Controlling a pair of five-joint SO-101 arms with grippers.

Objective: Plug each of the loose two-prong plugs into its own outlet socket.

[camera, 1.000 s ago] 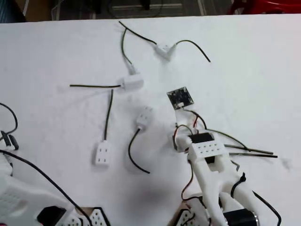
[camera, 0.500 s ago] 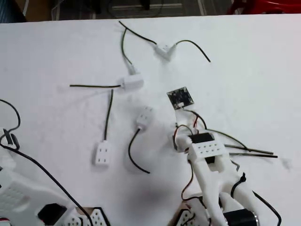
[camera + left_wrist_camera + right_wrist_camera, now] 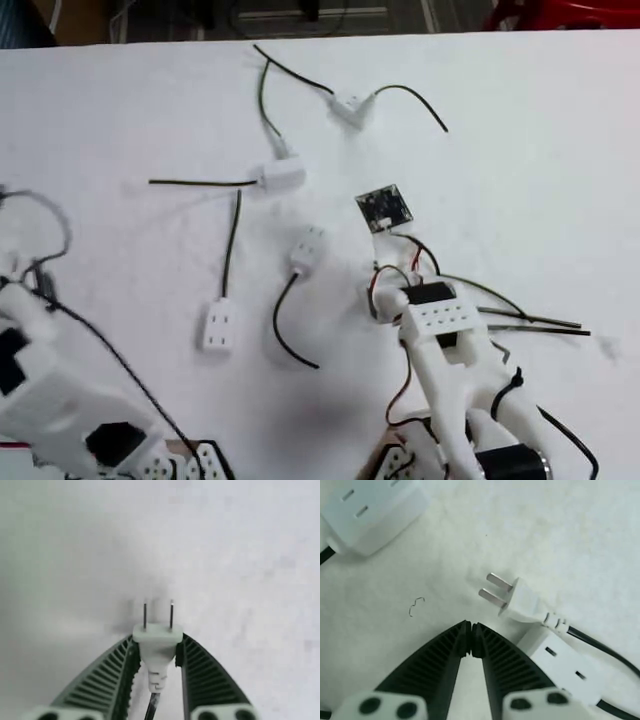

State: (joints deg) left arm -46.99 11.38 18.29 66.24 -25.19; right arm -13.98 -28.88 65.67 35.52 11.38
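Note:
My left gripper [image 3: 156, 647] is shut on a white two-prong plug [image 3: 157, 634], held above the bare white table with its prongs pointing away from me and its dark cord running back between the fingers. My right gripper [image 3: 470, 630] is shut with nothing in it, its tips just short of a loose white plug [image 3: 522, 601] lying on the table. A white socket [image 3: 561, 664] lies right beside that plug, and another socket [image 3: 370, 507] lies farther off. In the high view two sockets [image 3: 218, 325] [image 3: 307, 245] lie mid-table.
Two more white connectors with dark cords [image 3: 282, 175] [image 3: 348, 105] lie toward the far side of the white table [image 3: 540, 150]. The left arm [image 3: 60, 400] is at the near left corner, the right arm [image 3: 440, 330] at the near middle with thin cables [image 3: 530, 322] beside it.
The left arm has swung at the near left corner, rising farther into the high view with its cable looping up. The right arm and the table's connectors have not moved.

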